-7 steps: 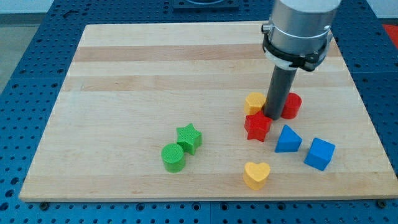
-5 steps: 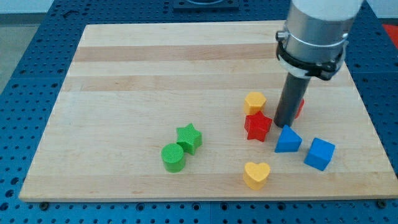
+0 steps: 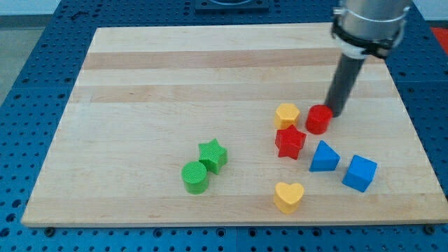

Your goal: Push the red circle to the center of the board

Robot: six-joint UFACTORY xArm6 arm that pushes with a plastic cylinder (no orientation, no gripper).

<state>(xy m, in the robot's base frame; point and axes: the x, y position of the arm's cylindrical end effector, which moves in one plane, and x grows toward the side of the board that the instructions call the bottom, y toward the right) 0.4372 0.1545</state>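
My tip (image 3: pixel 338 113): lower end of the dark rod, set down just to the view's upper right of the red circle (image 3: pixel 319 120), touching or nearly touching its far edge; exact contact hard to judge. No claw on this arm, only the straight rod, so no open or closed state to tell.

Red circle: right of the board's middle, in the view's right half, roughly at mid-height. Just beside it on the view's left, the yellow hexagon-like block (image 3: pixel 287 115), a thin gap between the two. Below and left of the circle, the red star (image 3: pixel 290 142), close under the yellow block and near the circle's lower left edge. Below the circle, slightly right, the blue triangle (image 3: pixel 324 157), apart from it. Further right and lower, the blue cube (image 3: pixel 360 173), near the tabletop's (image 3: pixel 175 77) right edge. Yellow heart (image 3: pixel 288 197) close to the bottom edge, beneath the red star.

Well apart, toward the view's lower left of centre: green star (image 3: pixel 213 154) and green cylinder (image 3: pixel 195 176), touching or almost touching each other.

Open wood across the whole top band and the far left part of the tabletop, and at the centre itself; leftward path from the circle blocked at once by the yellow block and red star. Blue perforated surface (image 3: pixel 28 105) around all sides of the tabletop.
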